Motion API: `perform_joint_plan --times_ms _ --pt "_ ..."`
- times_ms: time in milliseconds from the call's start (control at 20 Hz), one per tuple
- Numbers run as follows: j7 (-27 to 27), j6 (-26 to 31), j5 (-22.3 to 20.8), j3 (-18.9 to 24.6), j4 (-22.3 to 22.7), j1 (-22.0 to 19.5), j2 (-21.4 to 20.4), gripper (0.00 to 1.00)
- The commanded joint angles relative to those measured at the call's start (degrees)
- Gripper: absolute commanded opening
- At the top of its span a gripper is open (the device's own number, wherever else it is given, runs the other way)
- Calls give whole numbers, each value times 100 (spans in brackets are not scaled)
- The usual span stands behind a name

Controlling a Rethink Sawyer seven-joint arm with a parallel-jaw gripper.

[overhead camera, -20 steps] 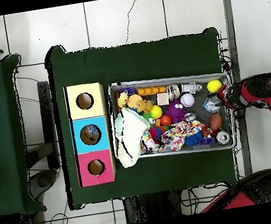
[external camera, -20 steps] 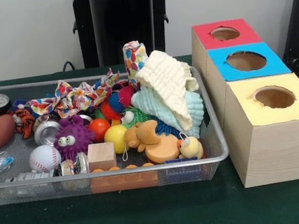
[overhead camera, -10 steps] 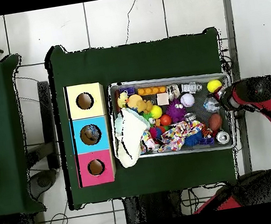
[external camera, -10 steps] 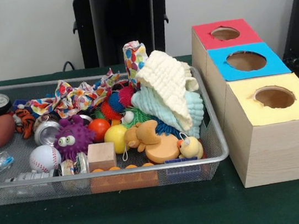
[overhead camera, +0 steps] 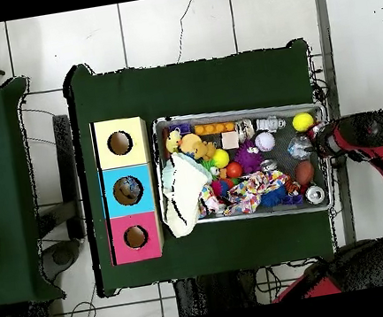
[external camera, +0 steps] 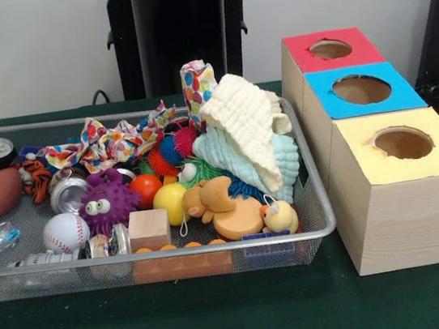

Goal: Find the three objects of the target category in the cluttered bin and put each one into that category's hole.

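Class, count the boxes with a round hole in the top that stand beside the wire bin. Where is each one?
3, in one row beside the bin: the red box farthest back, the blue box in the middle, the yellow box nearest the camera. None seems hidden.

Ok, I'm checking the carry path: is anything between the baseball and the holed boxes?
Yes: between the baseball and the boxes, a tall pile of cloths fills that end of the bin.
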Motion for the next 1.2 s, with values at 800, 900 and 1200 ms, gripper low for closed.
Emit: perform_joint_plan --times_ms 800,900,1200 --pt "875 215 223 -405 -143 -273 689 100" --pt "944 981 381 -332 -192 -307 717 100" --pt "1149 2870 553 -254 -183 -354 691 100"
